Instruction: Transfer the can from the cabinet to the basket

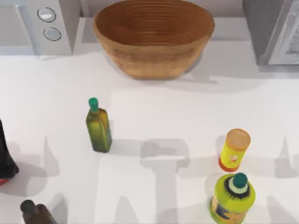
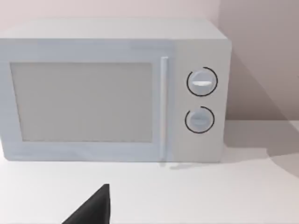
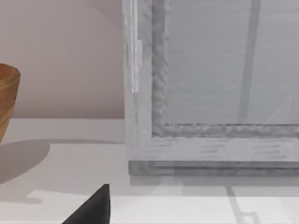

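Nothing of the job looks done yet. The big round woven basket (image 1: pixel 153 37), tan-brown with ribbed rings inside, sits at the far middle of the white table (image 1: pixel 154 116) and holds nothing. The grey boxy cabinet (image 1: pixel 275 30) with its pale panelled door stands at the far right corner, just beside the basket's right. From the right wrist view, the door (image 3: pixel 224 70) faces the camera up close and appears shut, with the basket's rim (image 3: pixel 7 100) at the edge of that picture. The small drink can is presumably behind that door, though I can't confirm it.

A dark tip (image 3: pixel 93 207) of the right gripper pokes into its own wrist view, aimed at the cabinet's foot; I cannot tell whether its fingers are spread or closed. The left arm's wrist view has a like dark tip (image 2: pixel 93 207) and faces the white appliance with two round knobs (image 2: pixel 112 91) at the far left; its fingers too I cannot judge.

Loose on the table stand a green glass bottle (image 1: pixel 98 126), a yellow tube with an orange lid (image 1: pixel 234 150) and a yellow-green bottle with a teal cap (image 1: pixel 232 198).

My guess is that everything remains: open the door, take the can, and carry it to the basket.
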You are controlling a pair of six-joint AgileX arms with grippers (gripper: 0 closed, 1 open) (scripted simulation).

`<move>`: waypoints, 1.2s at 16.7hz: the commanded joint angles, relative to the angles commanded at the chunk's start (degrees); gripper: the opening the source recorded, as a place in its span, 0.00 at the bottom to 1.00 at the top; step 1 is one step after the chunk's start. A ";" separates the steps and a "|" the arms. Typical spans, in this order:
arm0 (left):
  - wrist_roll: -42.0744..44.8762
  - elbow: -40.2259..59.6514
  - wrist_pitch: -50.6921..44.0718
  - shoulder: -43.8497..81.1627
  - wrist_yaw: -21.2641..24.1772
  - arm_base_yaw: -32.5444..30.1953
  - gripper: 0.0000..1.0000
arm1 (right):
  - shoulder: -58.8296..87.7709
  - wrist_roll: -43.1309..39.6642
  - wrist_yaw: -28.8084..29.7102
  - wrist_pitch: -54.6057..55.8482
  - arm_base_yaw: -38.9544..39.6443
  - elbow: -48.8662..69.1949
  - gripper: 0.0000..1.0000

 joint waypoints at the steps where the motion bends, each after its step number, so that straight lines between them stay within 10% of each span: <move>1: 0.00 0.00 0.00 0.00 0.00 0.00 1.00 | 0.00 0.00 0.00 0.00 0.00 0.00 1.00; 8: 0.00 0.00 0.00 0.00 0.00 0.00 1.00 | 9.77 0.19 2.01 -2.64 0.98 12.49 1.00; 20: 0.00 0.00 0.00 0.00 0.00 0.00 1.00 | 56.19 0.64 8.23 -17.74 7.89 72.53 1.00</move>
